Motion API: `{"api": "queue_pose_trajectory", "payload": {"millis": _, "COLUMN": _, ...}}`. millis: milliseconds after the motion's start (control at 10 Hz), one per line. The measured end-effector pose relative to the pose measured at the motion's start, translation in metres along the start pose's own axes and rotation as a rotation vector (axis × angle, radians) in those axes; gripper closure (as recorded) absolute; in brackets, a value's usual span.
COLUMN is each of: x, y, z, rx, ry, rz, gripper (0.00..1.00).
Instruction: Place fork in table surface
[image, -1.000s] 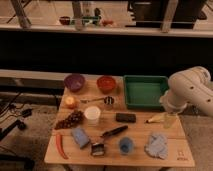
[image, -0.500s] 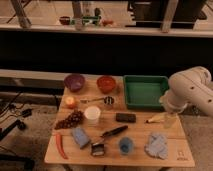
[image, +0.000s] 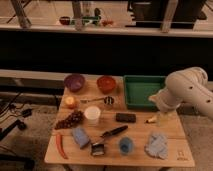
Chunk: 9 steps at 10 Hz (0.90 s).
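- The fork (image: 91, 100) lies flat on the worktop (image: 138, 131) in its far-left part. It sits between an orange fruit (image: 70, 101) on its left and a small metal cup (image: 108, 100) at its right end.
- The hand (image: 163, 116) hangs under the white arm (image: 186, 92) over the right end of the worktop, just near of the green tray (image: 142, 92). It is well apart from the fork, and its fingers are spread wide with nothing visibly between them.
- A small pale-yellow object (image: 151, 120) lies just left of the hand.
- Along the far edge stand a purple bowl (image: 74, 82) and a red-orange bowl (image: 106, 83), with the tray to their right.
- In the middle are a white cup (image: 92, 114) and a black block (image: 125, 117), with a bunch of dark grapes (image: 70, 120) to the left.
- Along the near edge, from left to right, lie a red chilli (image: 61, 145), a blue sponge (image: 80, 136), a black-handled utensil (image: 114, 132), a blue cup (image: 126, 145) and a crumpled blue cloth (image: 157, 145).
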Motion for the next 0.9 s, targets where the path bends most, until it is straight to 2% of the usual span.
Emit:
{"api": "queue_pose_trajectory", "payload": {"millis": 300, "x": -0.040, "y": -0.018, "z": 0.009, "rx": 0.062, "ry": -0.039, "rz": -0.121, "gripper": 0.20}}
{"api": "queue_pose_trajectory", "payload": {"millis": 600, "x": -0.087, "y": -0.042, "z": 0.028, "rx": 0.078, "ry": -0.093, "rz": -0.198, "gripper": 0.20}}
{"api": "queue_pose_trajectory", "payload": {"millis": 700, "x": -0.094, "y": -0.044, "z": 0.029, "rx": 0.076, "ry": -0.106, "rz": -0.203, "gripper": 0.20}}
{"api": "queue_pose_trajectory", "payload": {"millis": 900, "x": -0.090, "y": -0.044, "z": 0.029, "rx": 0.078, "ry": -0.100, "rz": -0.198, "gripper": 0.20}}
